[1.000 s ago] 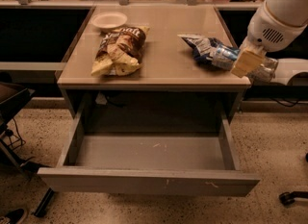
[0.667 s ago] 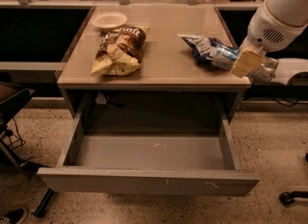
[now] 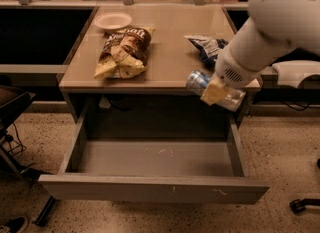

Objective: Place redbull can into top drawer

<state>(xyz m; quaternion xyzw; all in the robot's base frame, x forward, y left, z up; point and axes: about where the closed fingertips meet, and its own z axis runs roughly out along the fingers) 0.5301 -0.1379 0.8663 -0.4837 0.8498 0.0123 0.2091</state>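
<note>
The redbull can [image 3: 199,80], slim silver and blue, lies on its side in my gripper [image 3: 216,91]. The gripper is shut on it, with a beige finger [image 3: 214,93] across the can's middle. It holds the can just past the table's front edge, above the right rear corner of the top drawer. The top drawer [image 3: 155,189] is pulled wide open below the table; its grey floor [image 3: 150,158] is bare except for small specks. My white arm [image 3: 265,37] reaches in from the upper right.
On the table [image 3: 170,74] lie a brown snack bag [image 3: 122,52], a white bowl [image 3: 113,21] and a blue-and-white snack bag [image 3: 206,44] behind my arm. A chair base [image 3: 15,112] stands at the left, a caster [image 3: 300,205] at the lower right.
My gripper has come away from beside the blue-and-white bag on the table's right. It has moved forward and left with the can, out over the open drawer.
</note>
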